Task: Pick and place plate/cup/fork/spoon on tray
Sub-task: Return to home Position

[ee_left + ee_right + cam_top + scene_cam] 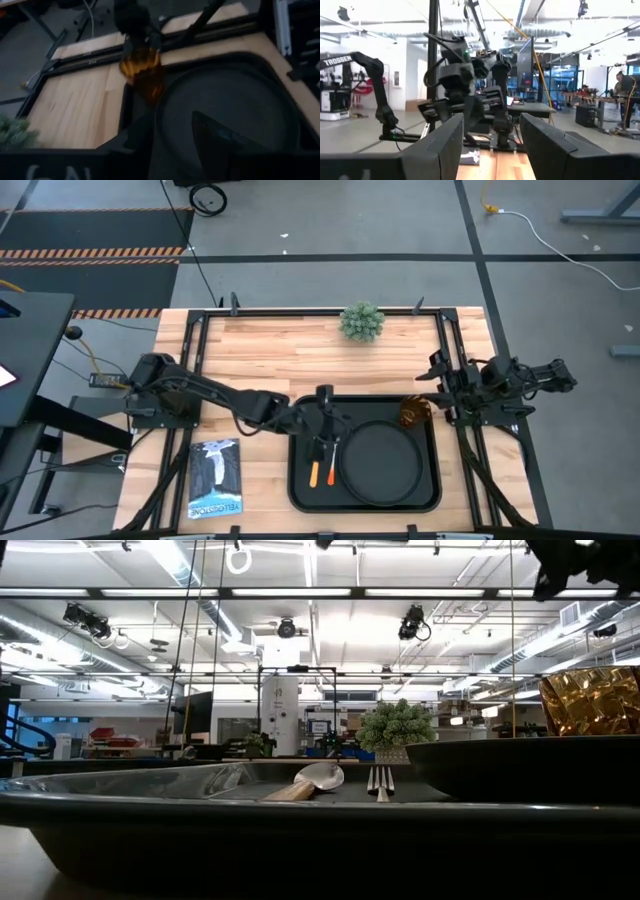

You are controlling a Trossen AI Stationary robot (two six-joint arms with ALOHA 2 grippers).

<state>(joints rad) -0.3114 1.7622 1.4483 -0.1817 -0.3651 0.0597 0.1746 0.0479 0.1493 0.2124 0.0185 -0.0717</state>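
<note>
Black fingers of the left gripper (pixel 325 442) hang over the left part of the tray (pixel 300 498), right above the fork (pixel 313 472) and the spoon (pixel 331 471); they stand partly open, and nothing shows in their grasp. Both utensils lie flat on the tray floor just beyond those fingers, side by side, orange handles pointing to the near rim; from table height the spoon's silver bowl (pixel 318 776) and the fork's tines (pixel 380 780) sit close together. Beside them on the right, the round plate (pixel 382 462) fills most of the tray, and the amber cup (pixel 415 413) stands upright in the tray's far right corner, just by the plate's rim. Over on the right, the right gripper (pixel 489 145) waits at the table's right edge, close to the tray's far right corner, fingers parted wide and empty, looking level across the room. Pale wood planks make up the table (pixel 280 350), with a small green potted plant (pixel 362 321) at the far edge and a booklet (pixel 215 478) lying left of the tray. Behind, an open workshop with bright ceiling lights.
</note>
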